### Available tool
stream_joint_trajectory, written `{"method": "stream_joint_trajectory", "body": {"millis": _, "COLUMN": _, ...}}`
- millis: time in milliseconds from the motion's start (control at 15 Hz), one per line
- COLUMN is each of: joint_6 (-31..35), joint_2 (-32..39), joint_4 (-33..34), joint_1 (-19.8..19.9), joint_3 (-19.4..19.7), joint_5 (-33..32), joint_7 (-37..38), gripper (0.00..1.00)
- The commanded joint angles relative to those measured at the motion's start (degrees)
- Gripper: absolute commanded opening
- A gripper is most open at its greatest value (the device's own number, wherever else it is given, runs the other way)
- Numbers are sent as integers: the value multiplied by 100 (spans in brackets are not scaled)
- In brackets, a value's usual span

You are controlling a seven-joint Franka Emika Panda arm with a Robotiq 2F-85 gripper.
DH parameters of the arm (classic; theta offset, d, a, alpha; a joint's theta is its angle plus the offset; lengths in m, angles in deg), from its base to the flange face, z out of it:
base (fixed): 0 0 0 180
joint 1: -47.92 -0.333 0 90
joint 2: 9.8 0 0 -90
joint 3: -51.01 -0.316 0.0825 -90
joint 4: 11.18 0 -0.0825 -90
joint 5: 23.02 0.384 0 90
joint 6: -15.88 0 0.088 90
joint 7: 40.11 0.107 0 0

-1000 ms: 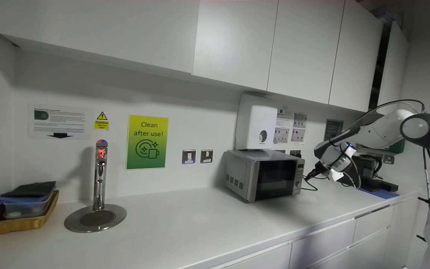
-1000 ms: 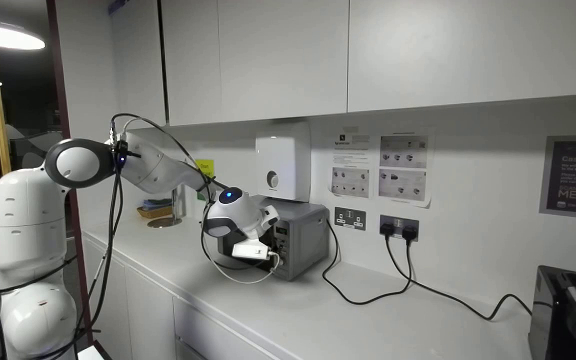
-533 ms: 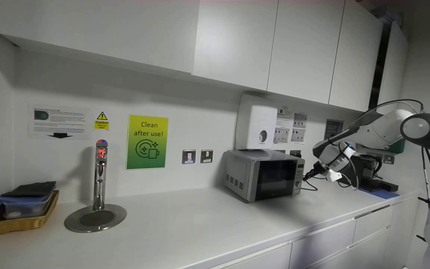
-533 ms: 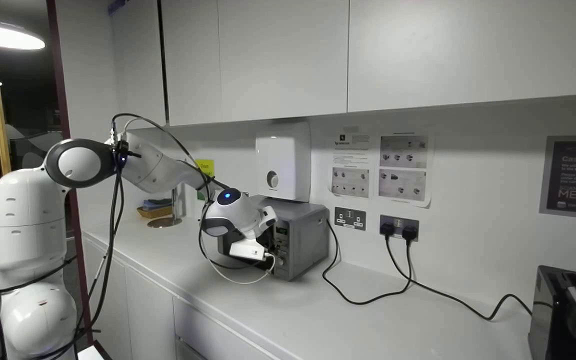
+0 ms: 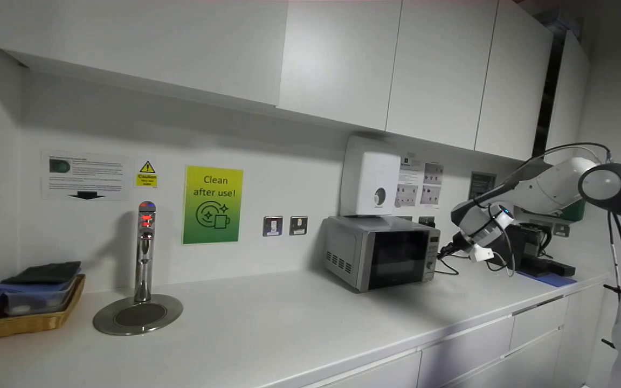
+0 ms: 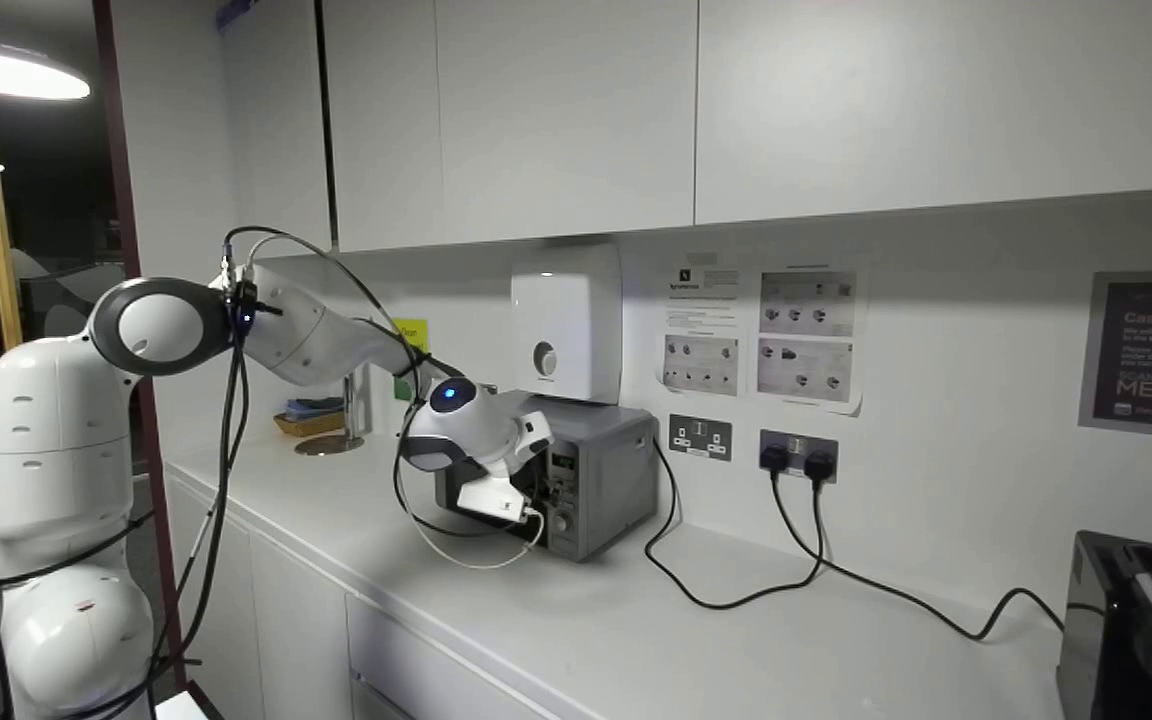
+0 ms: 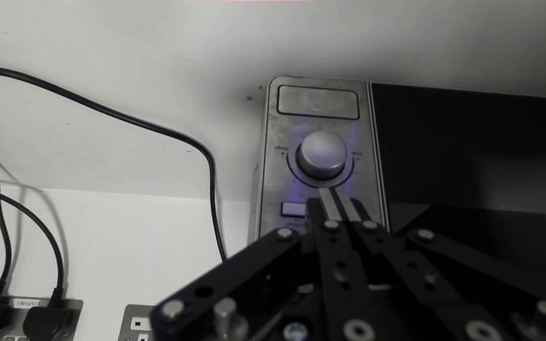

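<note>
Silver microwave [image 5: 367, 253] with dark door [image 5: 399, 258], smooth round dial [image 7: 323, 154] near the closed jaws.

In an exterior view, the counter [image 5: 267, 328] carries the basket [image 5: 30, 324] at lower left, the tap [image 5: 145, 272] to the right of it, and the microwave [image 5: 397, 258] right of the middle. In the wrist view, the pincer [image 7: 334, 195] is at the lower middle, just below the knob [image 7: 323, 154] in the frame.
</note>
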Motion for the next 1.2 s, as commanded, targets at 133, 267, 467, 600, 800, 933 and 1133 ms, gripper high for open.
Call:
{"method": "stream_joint_trajectory", "body": {"millis": 133, "joint_6": 335, "joint_2": 151, "joint_4": 134, "joint_1": 1, "joint_3": -27, "joint_5": 169, "joint_7": -172, "gripper": 0}}
{"method": "stream_joint_trajectory", "body": {"millis": 267, "joint_6": 402, "joint_2": 241, "joint_4": 163, "joint_1": 0, "joint_3": -24, "joint_5": 132, "joint_7": -124, "gripper": 0}}
{"method": "stream_joint_trajectory", "body": {"millis": 467, "joint_6": 478, "joint_2": 361, "joint_4": 243, "joint_1": -1, "joint_3": -35, "joint_5": 148, "joint_7": -89, "gripper": 0}}
{"method": "stream_joint_trajectory", "body": {"millis": 600, "joint_6": 517, "joint_2": 446, "joint_4": 322, "joint_1": -2, "joint_3": -43, "joint_5": 165, "joint_7": -54, "gripper": 0}}
{"method": "stream_joint_trajectory", "body": {"millis": 800, "joint_6": 517, "joint_2": 561, "joint_4": 440, "joint_1": -3, "joint_3": -46, "joint_5": 154, "joint_7": -13, "gripper": 0}}
{"method": "stream_joint_trajectory", "body": {"millis": 933, "joint_6": 524, "joint_2": 619, "joint_4": 494, "joint_1": -5, "joint_3": -54, "joint_5": 161, "joint_7": -12, "gripper": 0}}
{"method": "stream_joint_trajectory", "body": {"millis": 1133, "joint_6": 512, "joint_2": 703, "joint_4": 577, "joint_1": -3, "joint_3": -60, "joint_5": 158, "joint_7": -6, "gripper": 0}}
